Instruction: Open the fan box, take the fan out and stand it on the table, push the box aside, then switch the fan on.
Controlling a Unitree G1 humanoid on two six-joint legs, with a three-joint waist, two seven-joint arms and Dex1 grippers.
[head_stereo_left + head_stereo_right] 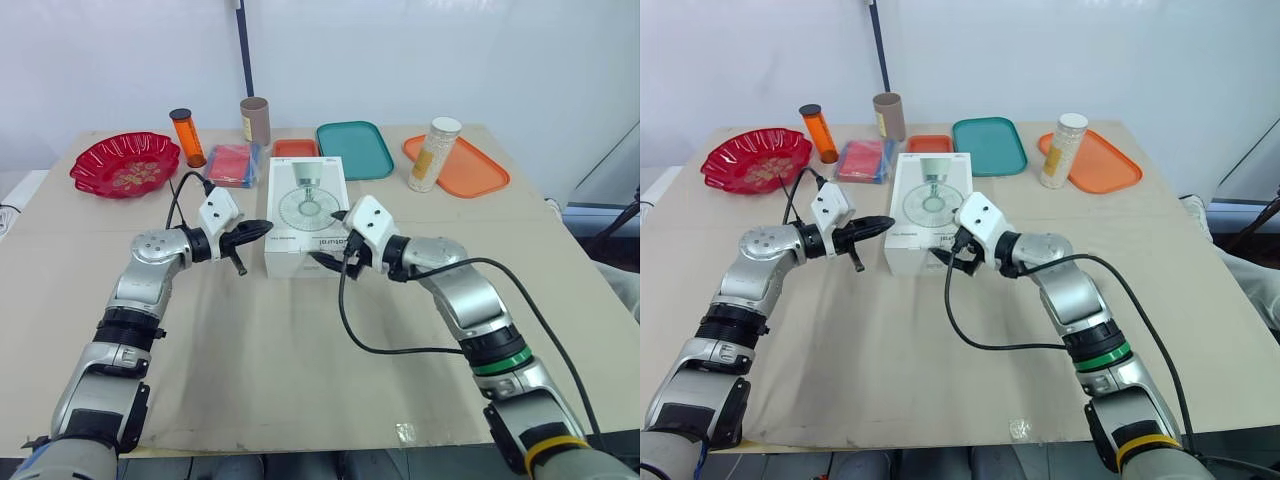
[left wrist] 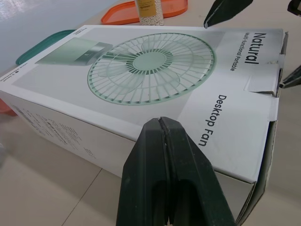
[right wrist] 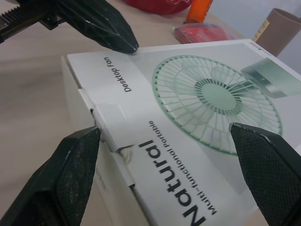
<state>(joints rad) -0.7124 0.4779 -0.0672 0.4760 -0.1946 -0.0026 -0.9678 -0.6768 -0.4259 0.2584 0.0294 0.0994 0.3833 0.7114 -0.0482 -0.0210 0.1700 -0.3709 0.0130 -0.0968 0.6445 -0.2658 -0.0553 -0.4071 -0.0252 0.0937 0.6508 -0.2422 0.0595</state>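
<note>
A white fan box (image 1: pixel 307 200) printed with a green desk fan lies flat mid-table. My left gripper (image 1: pixel 264 228) is shut, its tip at the box's near left corner; its closed fingers (image 2: pixel 162 141) point at the box's side. My right gripper (image 1: pixel 333 241) stands open at the box's near end. Its two fingers (image 3: pixel 66 174) are spread wide on either side of the small end tab (image 3: pixel 113 125), which sits slightly raised. The left gripper's tip (image 3: pixel 110 28) touches the lid's corner in the right wrist view.
Behind the box stand a red bowl (image 1: pixel 125 163), an orange bottle (image 1: pixel 187 137), a brown tube (image 1: pixel 255 120), a red packet (image 1: pixel 232 163), a teal tray (image 1: pixel 354 149) and an orange tray (image 1: pixel 465 168) with a white bottle (image 1: pixel 433 154). Bare table lies in front of the box.
</note>
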